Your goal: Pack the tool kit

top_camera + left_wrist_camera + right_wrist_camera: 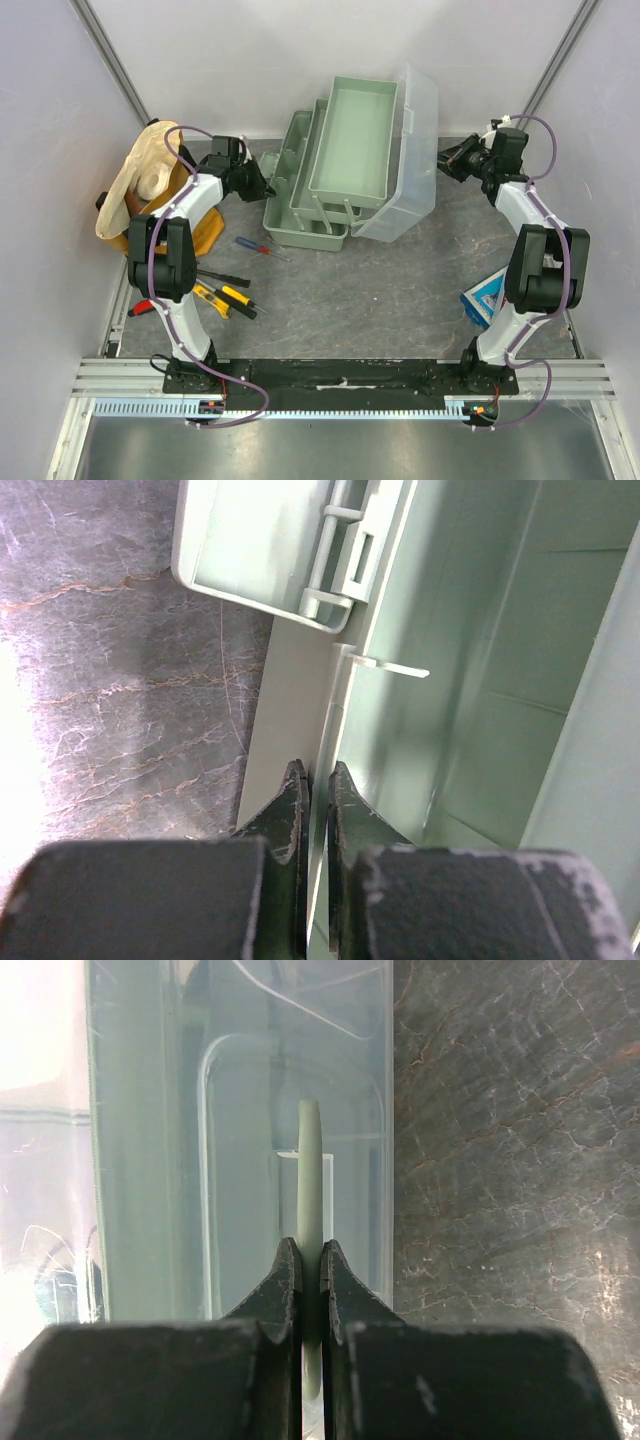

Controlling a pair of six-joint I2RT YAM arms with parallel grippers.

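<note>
The toolbox (pixel 345 165) stands open at upper center of the tabletop (pixel 400 290), trays fanned out. The left gripper (pixel 318 780) has its jaws clamped on a tray wall edge. The right gripper (pixel 311 1258) has its jaws clamped on the pale-green handle (pixel 311 1175) of the clear lid (pixel 415 150). Hand tools (pixel 225 295) lie at lower left.

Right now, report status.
Left gripper shut on toolbox wall. Right gripper shut on lid handle. Hand tools still outside.
</note>
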